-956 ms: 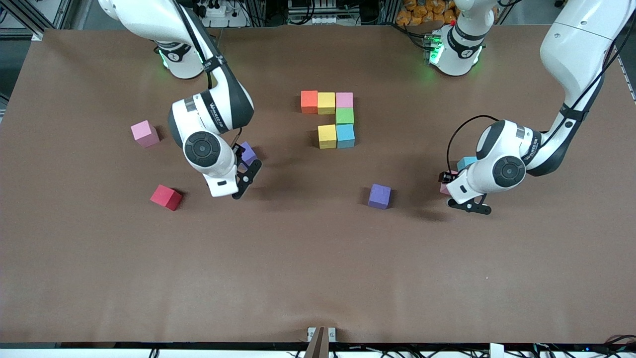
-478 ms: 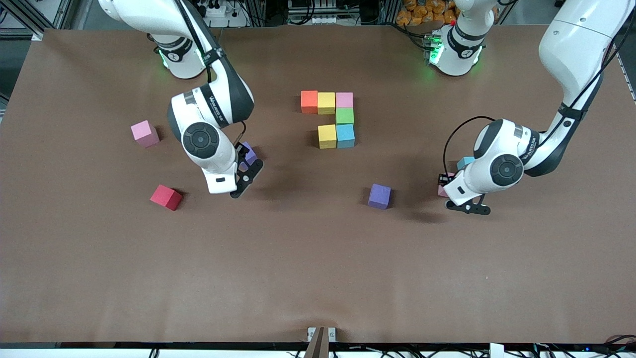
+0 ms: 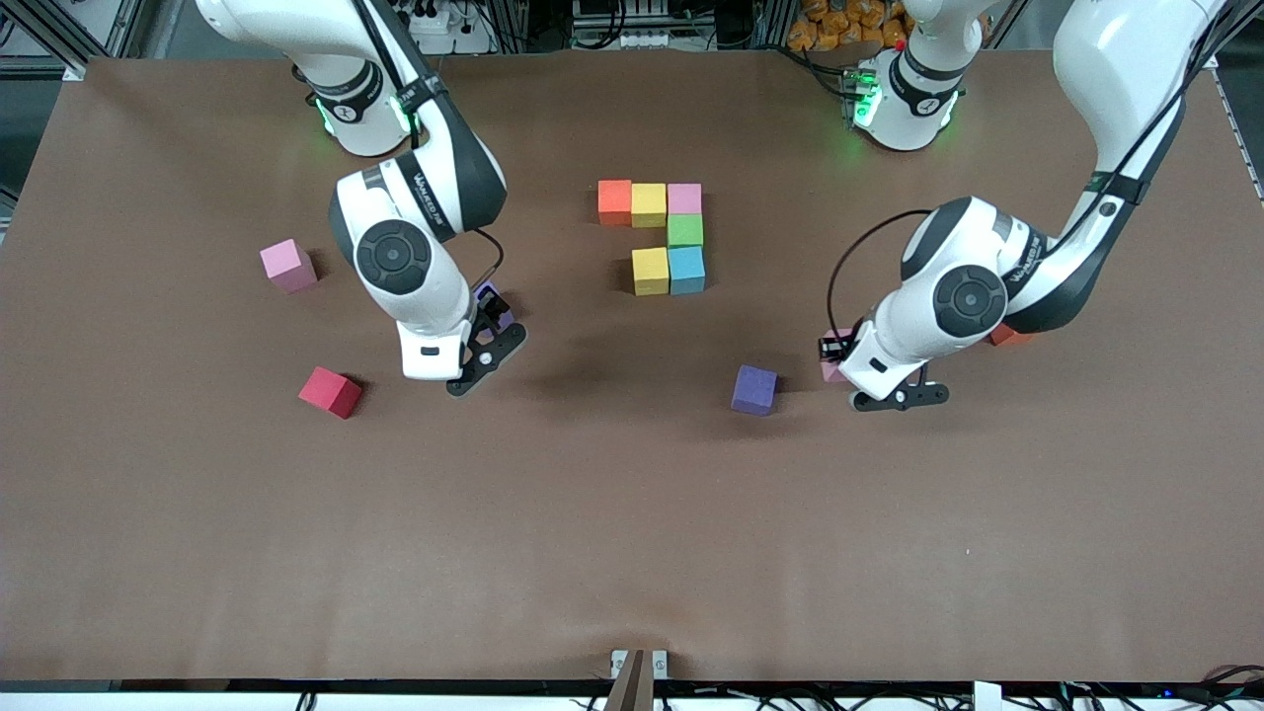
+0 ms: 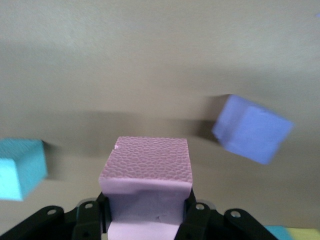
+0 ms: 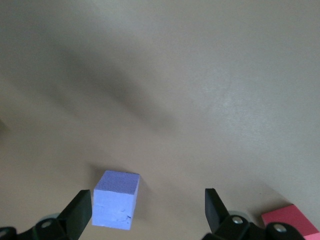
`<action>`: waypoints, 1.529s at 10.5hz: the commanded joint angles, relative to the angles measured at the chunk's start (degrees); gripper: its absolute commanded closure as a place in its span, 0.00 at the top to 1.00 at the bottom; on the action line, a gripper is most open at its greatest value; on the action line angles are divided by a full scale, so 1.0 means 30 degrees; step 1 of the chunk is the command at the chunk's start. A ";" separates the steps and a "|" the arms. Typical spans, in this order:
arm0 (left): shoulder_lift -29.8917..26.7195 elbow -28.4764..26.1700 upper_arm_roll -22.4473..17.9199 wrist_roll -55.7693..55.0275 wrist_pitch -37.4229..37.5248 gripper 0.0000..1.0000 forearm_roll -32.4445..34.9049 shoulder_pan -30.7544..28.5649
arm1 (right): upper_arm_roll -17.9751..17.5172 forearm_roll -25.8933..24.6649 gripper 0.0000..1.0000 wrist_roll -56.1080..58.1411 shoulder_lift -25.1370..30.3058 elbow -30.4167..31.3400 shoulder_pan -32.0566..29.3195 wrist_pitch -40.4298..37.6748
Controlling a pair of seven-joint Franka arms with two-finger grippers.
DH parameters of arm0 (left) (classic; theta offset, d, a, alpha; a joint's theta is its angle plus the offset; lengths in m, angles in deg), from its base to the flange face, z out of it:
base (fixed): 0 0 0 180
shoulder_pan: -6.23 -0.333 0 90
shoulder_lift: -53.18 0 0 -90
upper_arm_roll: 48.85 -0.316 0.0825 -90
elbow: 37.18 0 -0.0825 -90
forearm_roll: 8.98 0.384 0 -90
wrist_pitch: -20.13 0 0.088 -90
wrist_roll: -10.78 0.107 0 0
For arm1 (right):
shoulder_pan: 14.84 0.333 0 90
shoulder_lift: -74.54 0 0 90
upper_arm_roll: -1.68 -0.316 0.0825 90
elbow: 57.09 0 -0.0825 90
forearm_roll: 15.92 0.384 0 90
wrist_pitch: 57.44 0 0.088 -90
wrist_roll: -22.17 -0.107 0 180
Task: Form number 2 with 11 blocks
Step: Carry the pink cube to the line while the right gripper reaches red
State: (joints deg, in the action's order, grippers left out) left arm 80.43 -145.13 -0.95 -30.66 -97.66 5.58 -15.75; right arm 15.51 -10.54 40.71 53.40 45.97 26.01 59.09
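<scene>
Mid-table, toward the bases, sits the partial number 2 (image 3: 655, 237): orange, yellow, pink cubes in a row, a green cube under the pink, then yellow and light blue side by side below that. Left gripper (image 4: 148, 220) clamped on a pink block (image 4: 146, 176), up in the air over the table near the purple block (image 3: 754, 389); in the left wrist view that purple block and a light blue one (image 4: 19, 167) lie on the table below. An orange-red block (image 3: 1009, 336) peeks from under the left arm. Right gripper (image 5: 148, 210) with fingers spread apart, over a second purple block (image 5: 116, 199), not touching it. Loose pink cube (image 3: 287, 265) and red block (image 3: 331, 391) lie toward the right arm's end, red nearer the camera.
</scene>
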 commanded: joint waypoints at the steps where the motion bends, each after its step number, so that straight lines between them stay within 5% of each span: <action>1: -0.0439 0.0154 0.1634 -0.3980 0.0475 0.21 -0.0490 -0.0117 | -0.0070 -0.0065 1.00 -0.0496 0.0453 0.0277 -0.0022 -0.0461; 6: -0.0410 0.0272 0.4888 -1.4667 0.0446 0.24 -0.0257 0.0058 | -0.0070 -0.0065 1.00 -0.0408 0.0512 0.0336 -0.0518 -0.0669; 10: -0.0410 0.0301 0.5068 -2.0245 0.0300 0.21 -0.0109 0.1491 | 0.0076 -0.0065 1.00 -0.0466 0.0541 0.0218 -0.0578 -0.0698; 16: 0.0058 0.1092 0.4922 -2.6780 -0.0840 0.20 -0.0138 0.3865 | 0.0282 -0.0036 1.00 -0.0493 0.0103 0.0306 -0.3503 0.0354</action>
State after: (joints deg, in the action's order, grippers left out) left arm 80.14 -142.54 14.20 -106.80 -99.06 5.07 -5.60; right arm 16.91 -10.56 39.90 53.37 46.16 17.17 59.12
